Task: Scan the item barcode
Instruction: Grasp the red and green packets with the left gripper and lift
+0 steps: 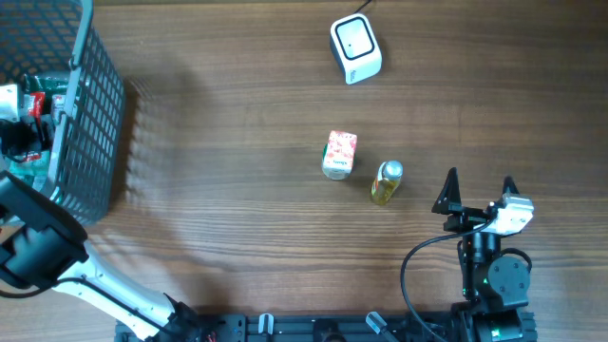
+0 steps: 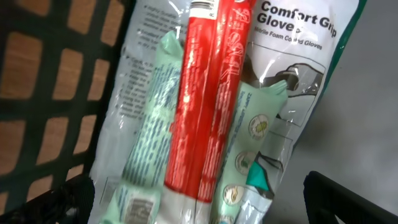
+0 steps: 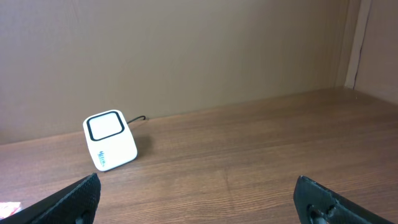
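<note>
Picking from basket [image 1: 90, 123], far left of scanner [image 1: 355, 47]: left gripper [image 2: 199, 205] hovers spread wide over red pack [image 2: 208, 99] flanked by green packets [image 2: 149, 124]; close across pack's narrow width, avoid snagging gloves bag [image 2: 311, 37]; keep barcode uncovered; right gripper [image 1: 480, 185] gaping, empty, below-right of scanner; carton [image 1: 339, 155], bottle [image 1: 387, 182] below scanner; table [image 1: 237, 142] wood-grain, matte; plain tan wall [image 3: 186, 50] behind scanner.

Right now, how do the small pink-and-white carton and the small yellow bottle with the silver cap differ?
The carton is boxy and pink-printed; the bottle is rounded, yellow, silver-capped. The carton sits nearer the white scanner; the bottle sits nearer the right gripper. Both rest on the wooden table, ungripped.
</note>
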